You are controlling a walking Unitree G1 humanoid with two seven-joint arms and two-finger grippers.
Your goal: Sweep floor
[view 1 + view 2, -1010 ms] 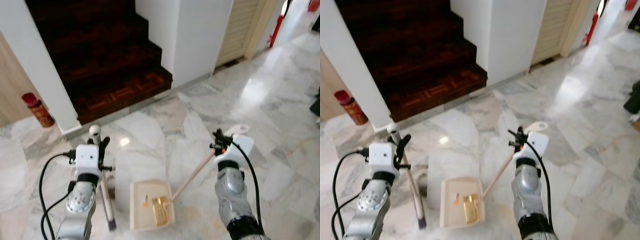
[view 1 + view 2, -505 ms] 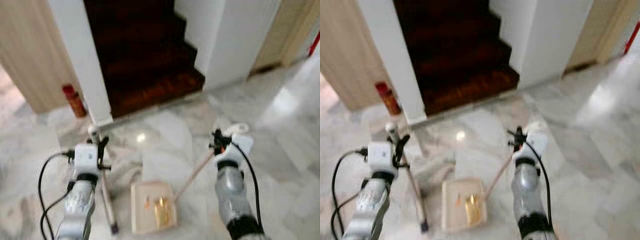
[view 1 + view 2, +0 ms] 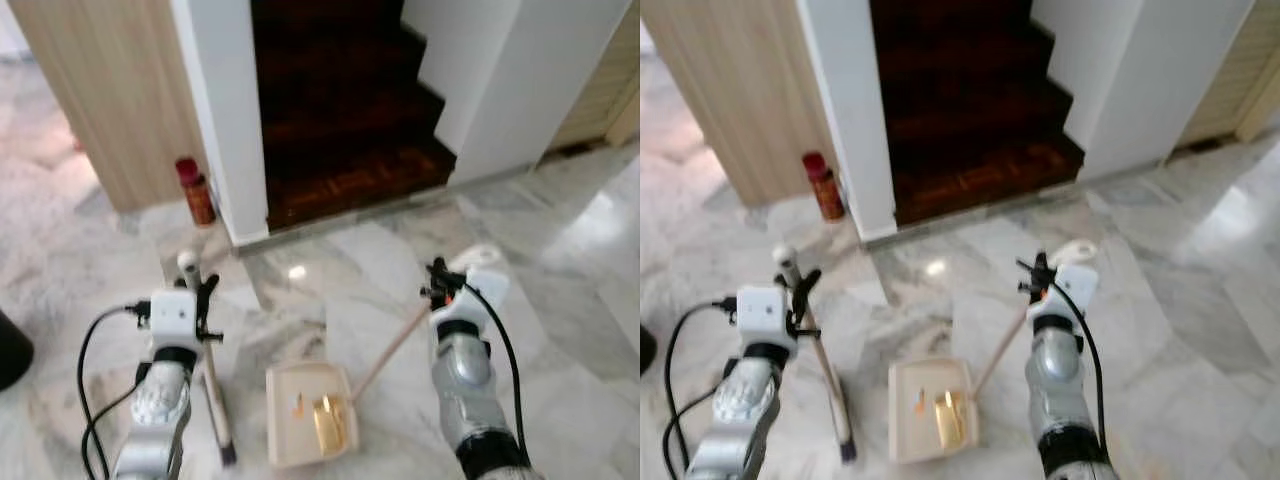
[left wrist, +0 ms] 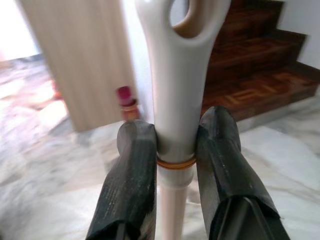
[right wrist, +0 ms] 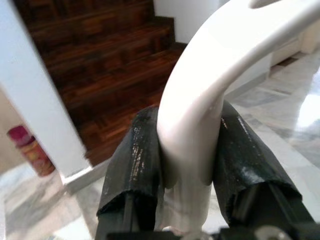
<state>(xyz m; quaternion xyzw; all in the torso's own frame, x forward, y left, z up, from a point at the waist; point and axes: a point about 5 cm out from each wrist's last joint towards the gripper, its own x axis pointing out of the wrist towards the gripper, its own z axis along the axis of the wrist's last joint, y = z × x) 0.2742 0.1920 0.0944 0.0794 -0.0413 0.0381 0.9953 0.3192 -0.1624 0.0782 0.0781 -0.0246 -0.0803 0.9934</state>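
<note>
Marble floor (image 3: 560, 300) meets dark stairs (image 3: 340, 110); left tool (image 4: 175, 145) grips broom (image 4: 175, 90), right tool (image 5: 187, 150) dustpan handle (image 5: 200, 100).

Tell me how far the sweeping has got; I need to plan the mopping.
Done: some yellowish scraps already lie in the cream plastic dustpan. In hand: the left gripper is shut on the white-handled broom, the right gripper is shut on the dustpan's long white handle. Left: emptying the dustpan; whether the grey marble floor holds more debris can't be told.
</note>
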